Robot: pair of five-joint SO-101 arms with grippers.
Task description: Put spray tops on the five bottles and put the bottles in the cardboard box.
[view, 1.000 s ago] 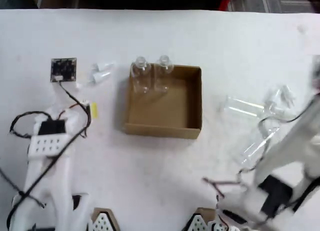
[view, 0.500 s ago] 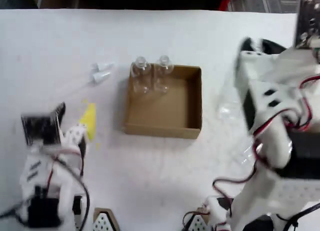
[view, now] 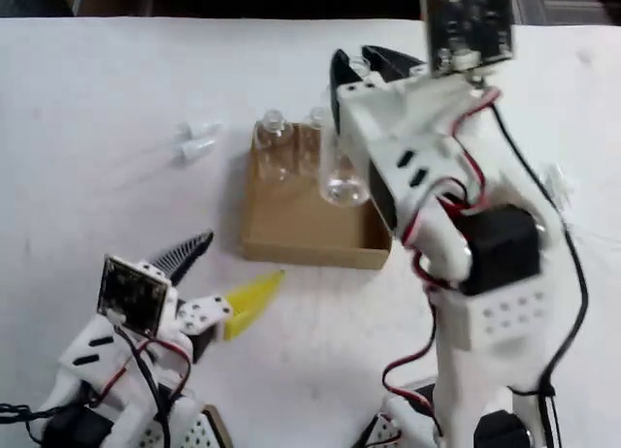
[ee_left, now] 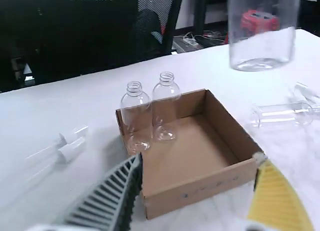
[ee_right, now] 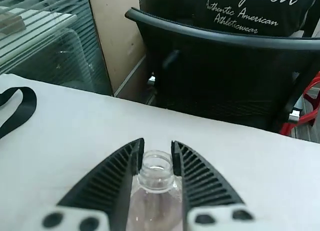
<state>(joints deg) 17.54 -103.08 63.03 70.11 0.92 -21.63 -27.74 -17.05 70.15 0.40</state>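
My right gripper (view: 361,66) is shut on the neck of a clear, topless bottle (view: 343,179), which hangs over the cardboard box (view: 315,244). The right wrist view shows both black fingers (ee_right: 125,163) pinching the bottle's open neck (ee_right: 156,177). Two more topless bottles (view: 275,143) (view: 312,136) stand upright in the box's far left corner. Two white spray tops (view: 197,143) lie on the table left of the box. My left gripper (view: 245,254) is open with nothing in it, low near the box's front left corner. A further bottle (ee_left: 282,113) lies on its side right of the box.
Another spray top (ee_left: 305,91) lies beyond the lying bottle. The raised right arm (view: 466,244) hides much of the table's right side. But for the two white spray tops and my arms, the table is bare to the left of the box and in front of it. Chairs stand past the far edge.
The right arm has swung up from the near right and now holds a bottle above the box. The left arm has turned, bringing its open gripper toward the box's front.
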